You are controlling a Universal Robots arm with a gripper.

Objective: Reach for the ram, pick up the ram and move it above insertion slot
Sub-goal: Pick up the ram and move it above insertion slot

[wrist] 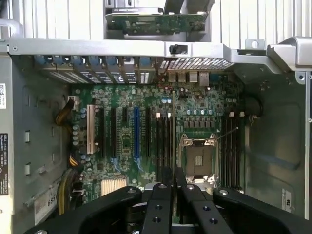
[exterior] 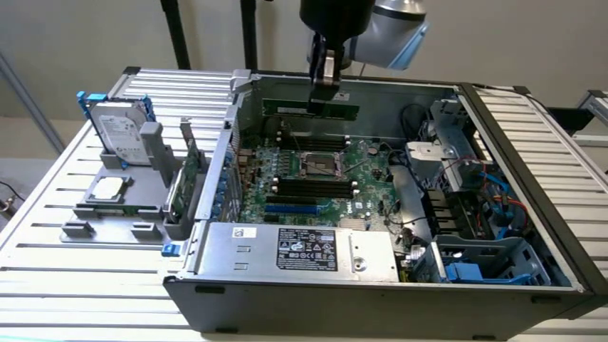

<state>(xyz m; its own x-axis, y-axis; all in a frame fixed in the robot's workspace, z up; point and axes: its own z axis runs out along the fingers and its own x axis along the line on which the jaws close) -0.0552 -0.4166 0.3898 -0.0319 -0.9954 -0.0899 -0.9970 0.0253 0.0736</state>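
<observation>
The ram [exterior: 285,108] is a long, thin green stick hanging level in the air over the back part of the open computer case. My gripper [exterior: 321,104] comes down from above and is shut on it near its middle. Below lies the green motherboard [exterior: 366,164] with black memory slots [exterior: 309,187] on either side of the processor socket [exterior: 318,164]. In the wrist view my gripper [wrist: 173,179] has its black fingers [wrist: 165,178] close together, right above the long black slots [wrist: 163,139] beside the socket [wrist: 199,158].
The case walls [exterior: 494,135] rise around the board, with cables and drive bays on the exterior view's right and a power supply [exterior: 304,249] in front. Outside, a grey holder [exterior: 114,214] carries a hard drive [exterior: 124,132] and a green expansion card [exterior: 193,167], the latter also in the wrist view [wrist: 156,22].
</observation>
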